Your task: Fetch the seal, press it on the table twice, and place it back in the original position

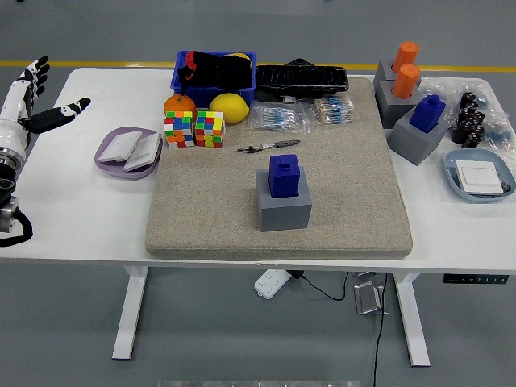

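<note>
One hand (36,105) shows, the left, raised at the table's (81,218) left edge with fingers spread and holding nothing; the right is out of view. A blue seal (284,175) sits upright in its grey base (284,211) at the middle of the beige mat (339,185). Just beyond it lies a pen (269,147). A second blue seal (426,113) stands in a grey block (415,143) at the mat's right edge.

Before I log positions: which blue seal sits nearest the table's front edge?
The blue seal on the grey block mid-mat; the other blue seal stands far right, farther back.
</note>
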Motion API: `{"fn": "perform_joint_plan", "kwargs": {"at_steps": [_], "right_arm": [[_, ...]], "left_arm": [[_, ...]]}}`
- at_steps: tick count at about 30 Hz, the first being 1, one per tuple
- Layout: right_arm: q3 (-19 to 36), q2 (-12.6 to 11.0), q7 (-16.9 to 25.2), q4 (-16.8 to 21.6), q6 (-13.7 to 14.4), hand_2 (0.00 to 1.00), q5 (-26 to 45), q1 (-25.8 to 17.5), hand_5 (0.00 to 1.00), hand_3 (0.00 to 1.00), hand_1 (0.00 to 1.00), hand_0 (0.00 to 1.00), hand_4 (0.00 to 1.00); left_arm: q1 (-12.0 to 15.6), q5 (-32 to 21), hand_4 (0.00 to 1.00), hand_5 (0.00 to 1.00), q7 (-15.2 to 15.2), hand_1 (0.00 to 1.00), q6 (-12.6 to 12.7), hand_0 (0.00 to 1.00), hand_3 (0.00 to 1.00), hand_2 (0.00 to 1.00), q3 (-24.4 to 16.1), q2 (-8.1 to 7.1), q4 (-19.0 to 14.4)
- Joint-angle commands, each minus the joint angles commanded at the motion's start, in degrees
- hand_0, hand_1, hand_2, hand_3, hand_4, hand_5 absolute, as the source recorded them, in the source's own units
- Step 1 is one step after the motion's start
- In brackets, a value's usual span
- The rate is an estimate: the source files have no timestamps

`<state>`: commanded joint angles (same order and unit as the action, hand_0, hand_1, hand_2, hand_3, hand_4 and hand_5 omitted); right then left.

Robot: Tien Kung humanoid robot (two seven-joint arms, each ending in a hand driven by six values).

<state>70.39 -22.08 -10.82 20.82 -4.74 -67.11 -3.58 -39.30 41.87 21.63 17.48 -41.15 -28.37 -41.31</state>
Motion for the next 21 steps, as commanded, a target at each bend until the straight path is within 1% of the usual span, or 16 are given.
{"fn": "perform_joint_plan", "kwargs": {"at_steps": [3, 7, 11, 16, 18, 19, 21], "right_arm": [[0.0, 0.0, 0.0, 0.0, 0.0, 0.743, 0.0, 0.0, 0.382, 0.676, 0.754, 0.92, 0.774], [0.0, 0.0, 0.0, 0.1, 0.0, 0.742, 0.0, 0.0, 0.382, 0.677, 0.752, 0.92, 0.773], [0.0, 0.1, 0.0, 0.0, 0.0, 0.742, 0.0, -0.2, 0.382, 0.677, 0.752, 0.92, 0.773], [0.5, 0.4, 0.0, 0.2, -0.1, 0.742, -0.2, -0.8, 0.381, 0.678, 0.752, 0.92, 0.772], [0.6, 0.4, 0.0, 0.2, -0.1, 0.742, -0.3, -1.0, 0.381, 0.678, 0.752, 0.92, 0.772], [0.7, 0.4, 0.0, 0.2, -0.1, 0.742, -0.4, -1.1, 0.378, 0.678, 0.752, 0.92, 0.771], [0.8, 0.5, 0.0, 0.2, -0.1, 0.742, -0.4, -1.2, 0.378, 0.678, 0.752, 0.92, 0.771]], "left_arm": [[0.0, 0.1, 0.89, 0.158, 0.0, 0.994, 0.0, 0.951, 0.998, 0.998, 0.0, -0.02, -0.1], [0.3, 0.4, 0.888, 0.154, -0.2, 0.987, -0.2, 0.95, 0.998, 0.993, 0.5, 0.03, -1.3], [0.4, 0.9, 0.888, 0.154, -0.7, 0.987, -0.4, 0.95, 0.998, 0.993, 1.8, 0.05, -3.6], [0.5, 1.9, 0.889, 0.15, -1.5, 0.971, -0.9, 0.944, 0.998, 0.986, 3.9, 0.34, -7.5], [0.5, 2.3, 0.889, 0.15, -1.9, 0.971, -1.2, 0.944, 0.998, 0.986, 4.6, 0.48, -8.5], [0.6, 2.5, 0.901, 0.094, -2.3, 0.952, -1.5, 0.944, 0.998, 0.965, 5.3, 0.57, -9.4], [0.7, 2.8, 0.901, 0.094, -2.5, 0.952, -1.6, 0.944, 0.998, 0.965, 5.8, 0.69, -10.4]]}}
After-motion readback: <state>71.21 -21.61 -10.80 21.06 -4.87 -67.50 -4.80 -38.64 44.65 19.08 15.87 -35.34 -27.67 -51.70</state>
